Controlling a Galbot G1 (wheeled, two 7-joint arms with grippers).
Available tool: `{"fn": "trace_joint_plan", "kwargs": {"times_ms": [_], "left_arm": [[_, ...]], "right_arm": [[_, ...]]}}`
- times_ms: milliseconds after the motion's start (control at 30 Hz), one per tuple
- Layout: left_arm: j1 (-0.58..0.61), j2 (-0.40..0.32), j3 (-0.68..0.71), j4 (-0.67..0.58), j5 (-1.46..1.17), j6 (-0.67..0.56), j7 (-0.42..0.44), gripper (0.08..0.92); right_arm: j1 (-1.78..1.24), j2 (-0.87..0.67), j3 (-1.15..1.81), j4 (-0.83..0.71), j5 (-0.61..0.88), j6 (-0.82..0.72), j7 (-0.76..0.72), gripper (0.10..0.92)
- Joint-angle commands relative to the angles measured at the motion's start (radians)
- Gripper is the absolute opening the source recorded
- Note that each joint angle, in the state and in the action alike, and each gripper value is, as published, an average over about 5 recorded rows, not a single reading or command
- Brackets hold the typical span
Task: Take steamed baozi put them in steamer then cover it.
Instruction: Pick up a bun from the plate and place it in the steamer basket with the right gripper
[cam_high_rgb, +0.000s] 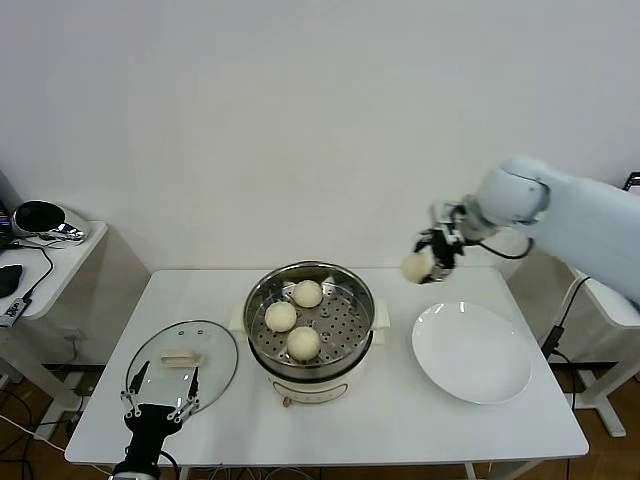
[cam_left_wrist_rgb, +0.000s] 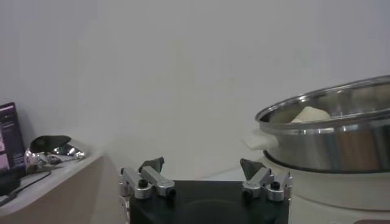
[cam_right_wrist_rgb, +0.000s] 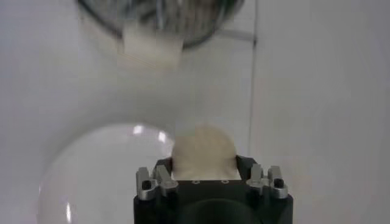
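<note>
Right gripper (cam_high_rgb: 430, 262) is up in the air at about 3 o'clock from the steamer (cam_high_rgb: 311, 318), just past the far edge of the white plate (cam_high_rgb: 471, 352), clenched around the fourth baozi (cam_high_rgb: 415, 267). The wrist view confirms it: the bun (cam_right_wrist_rgb: 203, 149) sits seated between the jaws, plate below it.

Three baozi already lie on the perforated tray: one at 12 o'clock (cam_high_rgb: 308, 293), one at 9 (cam_high_rgb: 281, 316), one at 6 (cam_high_rgb: 304, 342). The free patch of tray is around 3 o'clock, which is your target.

You want to carry the bun high over the steel rim, then descend straight over that bare patch and let go low, so it does not roll into its neighbours. The rim and the cream side handle at 3 o'clock are the edges to clear; the approach over the plate looks unobstructed.

Left gripper (cam_high_rgb: 160, 385) is parked with jaws spread wide at 8 o'clock from the steamer, over the near edge of the glass lid (cam_high_rgb: 185, 362).
</note>
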Motion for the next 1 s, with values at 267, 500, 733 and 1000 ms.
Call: {"fn": "trace_joint_plan", "kwargs": {"times_ms": [267, 500, 733, 1000], "left_arm": [[0.013, -0.004, -0.012, -0.014, 0.000, -0.005, -0.003, 0.823], [0.021, -0.007, -0.009, -0.019, 0.003, -0.012, -0.004, 0.823], [0.027, -0.007, -0.008, -0.027, 0.005, -0.015, -0.005, 0.823], [0.032, -0.010, -0.008, -0.029, 0.009, -0.020, -0.006, 0.823]], "right_arm": [[-0.037, 0.356, -0.125, -0.051, 0.344, -0.251, 0.209, 0.647], [-0.111, 0.354, -0.137, -0.102, 0.248, -0.254, 0.224, 0.653], [-0.164, 0.352, -0.116, -0.132, 0.199, -0.253, 0.227, 0.653], [-0.180, 0.368, -0.098, -0.169, 0.170, -0.252, 0.219, 0.653]]}}
